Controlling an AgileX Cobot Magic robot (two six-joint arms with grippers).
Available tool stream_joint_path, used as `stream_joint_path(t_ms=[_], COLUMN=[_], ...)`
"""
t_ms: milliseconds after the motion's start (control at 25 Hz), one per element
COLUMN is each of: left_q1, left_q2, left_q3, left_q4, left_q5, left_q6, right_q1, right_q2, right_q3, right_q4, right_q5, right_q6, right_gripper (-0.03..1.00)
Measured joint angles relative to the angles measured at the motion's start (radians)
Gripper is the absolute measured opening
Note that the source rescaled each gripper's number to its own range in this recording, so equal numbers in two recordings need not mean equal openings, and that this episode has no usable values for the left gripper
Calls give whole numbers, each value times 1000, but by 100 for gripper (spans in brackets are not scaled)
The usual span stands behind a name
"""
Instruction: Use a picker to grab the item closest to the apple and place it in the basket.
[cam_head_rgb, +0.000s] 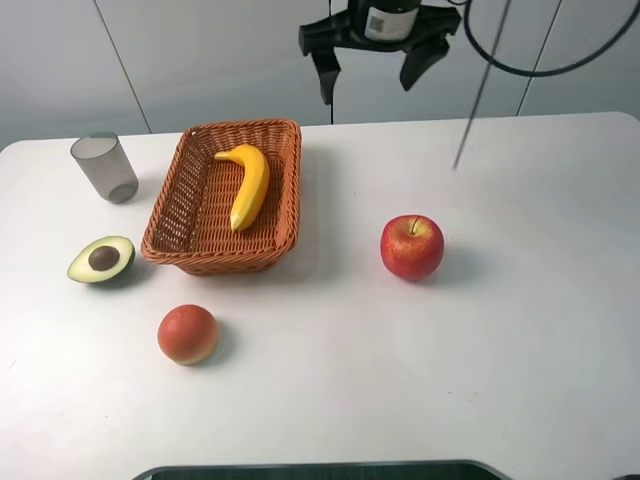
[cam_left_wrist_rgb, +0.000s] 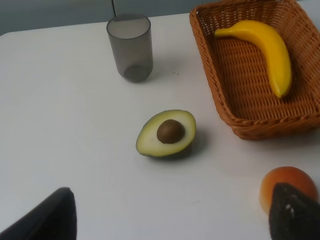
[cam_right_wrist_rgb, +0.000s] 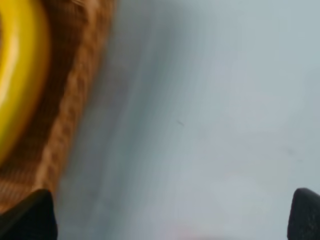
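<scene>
A red apple (cam_head_rgb: 411, 246) stands on the white table (cam_head_rgb: 520, 340), right of the woven basket (cam_head_rgb: 170, 215). A yellow banana (cam_head_rgb: 247, 183) lies inside the basket and also shows blurred in the right wrist view (cam_right_wrist_rgb: 17, 75). My right gripper (cam_head_rgb: 368, 85) hangs open above the table's far edge, behind the basket's right side, with nothing between its fingers (cam_right_wrist_rgb: 30, 215). My left gripper (cam_left_wrist_rgb: 172, 220) is open too, low over the table near the halved avocado (cam_left_wrist_rgb: 166, 133) and the orange fruit (cam_left_wrist_rgb: 287, 185); it is out of the high view.
A grey translucent cup (cam_head_rgb: 105, 167) stands at the far left. The avocado half (cam_head_rgb: 101, 259) lies left of the basket and the orange fruit (cam_head_rgb: 187, 333) in front of it. A thin cable (cam_head_rgb: 478, 95) hangs down behind the apple.
</scene>
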Motion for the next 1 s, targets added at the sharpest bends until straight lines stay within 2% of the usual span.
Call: stream_joint_path(t_ms=[240,480,760,1000], left_q1=[0,0,0,0], left_q2=[0,0,0,0], left_q3=[0,0,0,0], left_q4=[0,0,0,0], left_q5=[0,0,0,0], left_q6=[0,4,4,1], right_q1=[-137,-350,-585,-624], right_q2=[-222,-451,-784,-1129], right_q3=[327,657,934,1110], right_q4=[10,12,12,24], right_q5=[-85,-123,-150,-150], right_q6=[-4,-24,-82,-159], right_gripper=[100,100,100,100])
